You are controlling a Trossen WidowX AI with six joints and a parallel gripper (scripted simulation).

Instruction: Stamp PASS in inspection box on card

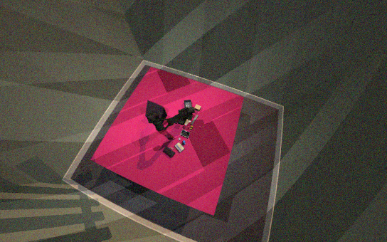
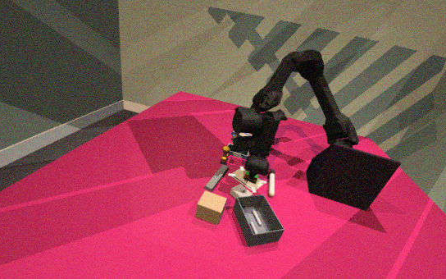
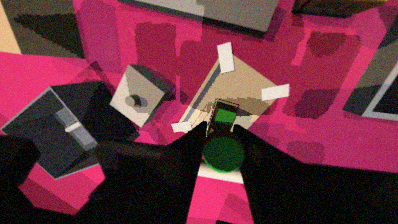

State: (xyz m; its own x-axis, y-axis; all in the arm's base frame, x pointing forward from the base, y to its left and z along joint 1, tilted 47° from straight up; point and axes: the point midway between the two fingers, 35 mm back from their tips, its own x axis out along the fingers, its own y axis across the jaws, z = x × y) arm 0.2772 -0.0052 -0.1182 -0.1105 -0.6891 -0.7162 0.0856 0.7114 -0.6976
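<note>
My gripper (image 2: pixel 251 174) (image 3: pixel 219 127) is shut on a stamp with a round green knob (image 3: pixel 223 154) and a green patch on its dark block. It holds the stamp low over the near part of the card; I cannot tell whether they touch. The tan card (image 2: pixel 239 176) (image 3: pixel 242 82) is held by white tape at its corners and has a dark stripe along one side. The stamp and fingers cover part of it; no box or print can be made out. What looks like the ink pad, dark in a pale-rimmed case (image 2: pixel 238 155) (image 3: pixel 372 107), is beyond the card.
A grey bar (image 2: pixel 217 177) (image 3: pixel 215 12), a tan block (image 2: pixel 211 205), a pale block with a dark hollow (image 3: pixel 135 95), and a white rod (image 2: pixel 271 185) surround the card. A dark open tray (image 2: pixel 243 226) holds white sticks. A yellow-knobbed object (image 2: pixel 225 151) stands near the pad.
</note>
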